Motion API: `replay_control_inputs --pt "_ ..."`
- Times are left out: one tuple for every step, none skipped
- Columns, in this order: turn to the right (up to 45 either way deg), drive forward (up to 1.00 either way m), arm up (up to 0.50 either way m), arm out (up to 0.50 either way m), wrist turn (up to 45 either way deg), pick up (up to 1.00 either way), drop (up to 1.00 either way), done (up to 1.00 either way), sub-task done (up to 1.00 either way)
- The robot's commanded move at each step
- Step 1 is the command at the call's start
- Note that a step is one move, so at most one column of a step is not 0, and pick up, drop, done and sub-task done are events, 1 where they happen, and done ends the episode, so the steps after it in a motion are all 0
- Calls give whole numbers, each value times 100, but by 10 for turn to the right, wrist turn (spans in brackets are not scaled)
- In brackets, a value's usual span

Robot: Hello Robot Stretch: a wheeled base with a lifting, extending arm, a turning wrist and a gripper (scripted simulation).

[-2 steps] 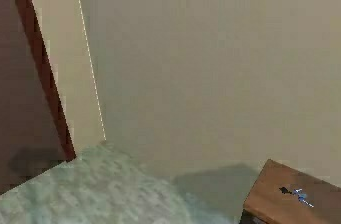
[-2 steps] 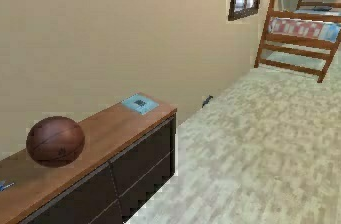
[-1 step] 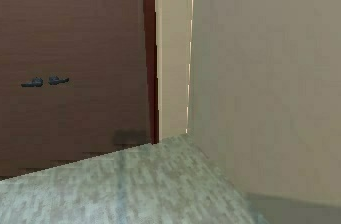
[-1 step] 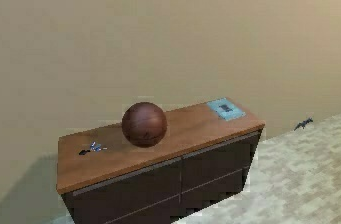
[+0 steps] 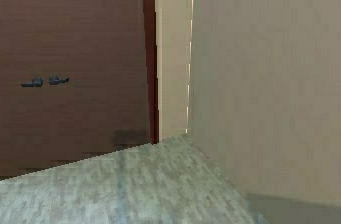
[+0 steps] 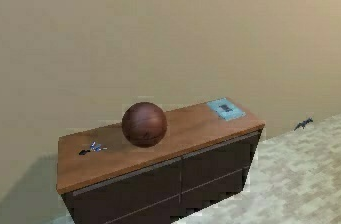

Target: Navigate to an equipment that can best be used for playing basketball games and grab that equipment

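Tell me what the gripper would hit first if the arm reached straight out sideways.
Probably the dark dresser; higher up, perhaps the brown ball on its top. Reach height and depth are unclear.

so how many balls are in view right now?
1. A reddish-brown ball sits on top of the dark dresser, near its middle, between a small grey thing and a pale blue flat thing. More could be hidden inside the drawers.
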Motion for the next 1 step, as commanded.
replay_control_inputs --pt "0 0 38 0 0 0 0 0 0"
